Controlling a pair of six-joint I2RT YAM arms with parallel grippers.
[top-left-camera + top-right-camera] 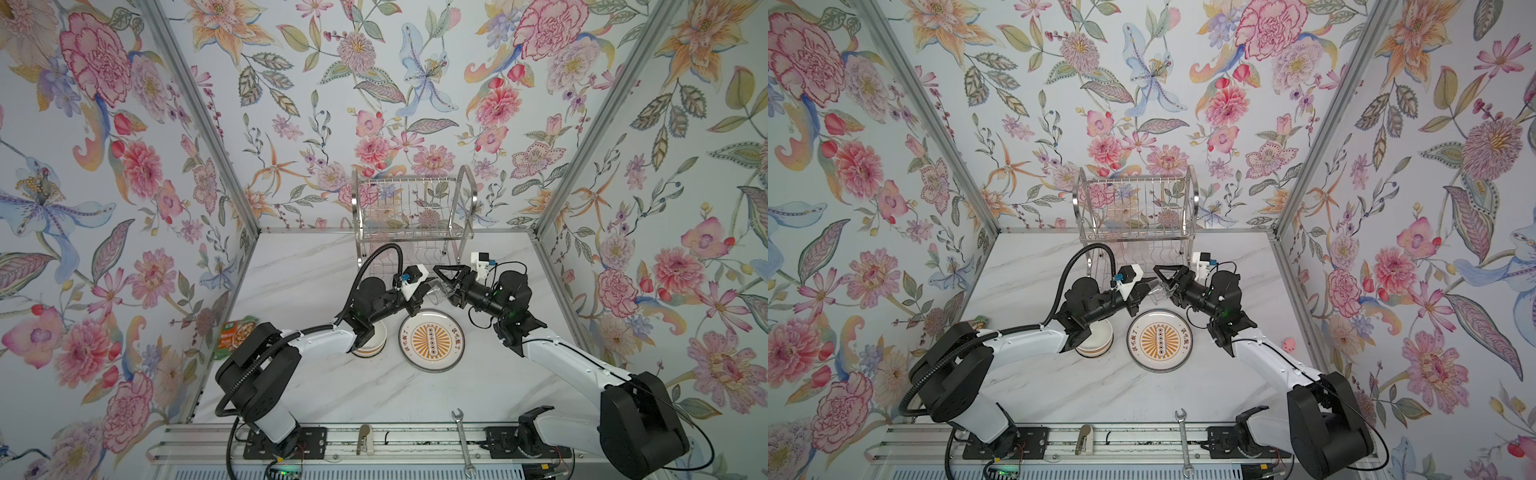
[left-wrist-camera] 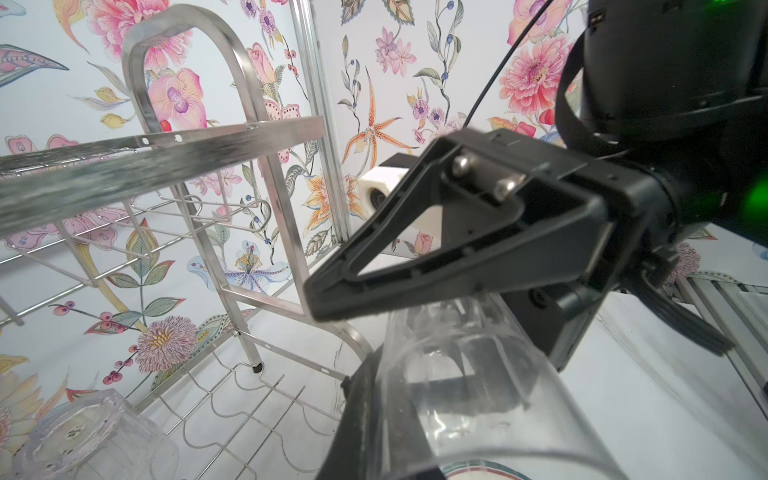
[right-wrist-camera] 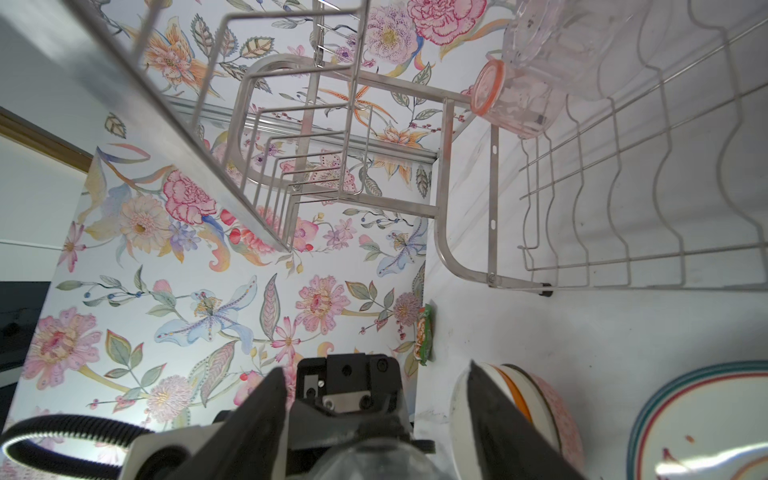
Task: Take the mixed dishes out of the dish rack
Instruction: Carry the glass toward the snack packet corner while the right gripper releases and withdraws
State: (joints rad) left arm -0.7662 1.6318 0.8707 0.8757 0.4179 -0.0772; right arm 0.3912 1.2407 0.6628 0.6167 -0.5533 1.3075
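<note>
The steel dish rack [image 1: 411,208] stands at the back of the table. In front of it both grippers meet around a clear tumbler [image 1: 437,293] held above the table. My left gripper [image 1: 430,286] is shut on the clear tumbler [image 2: 457,395], with one dark finger [image 2: 357,415] against its wall. My right gripper [image 3: 378,395] stands open, its fingers spread wide on either side of the tumbler [image 3: 374,461]. On the rack's lower shelf are a pink tumbler [image 3: 511,99] and another clear tumbler [image 2: 83,436]. The sunburst plate [image 1: 431,340] and stacked bowls [image 1: 370,343] rest on the table.
A green-orange snack packet [image 1: 232,332] leans by the left wall. A steel wrench [image 1: 463,440] lies at the front edge. A small pink object [image 1: 1288,345] sits near the right wall. My left forearm hangs over the bowls.
</note>
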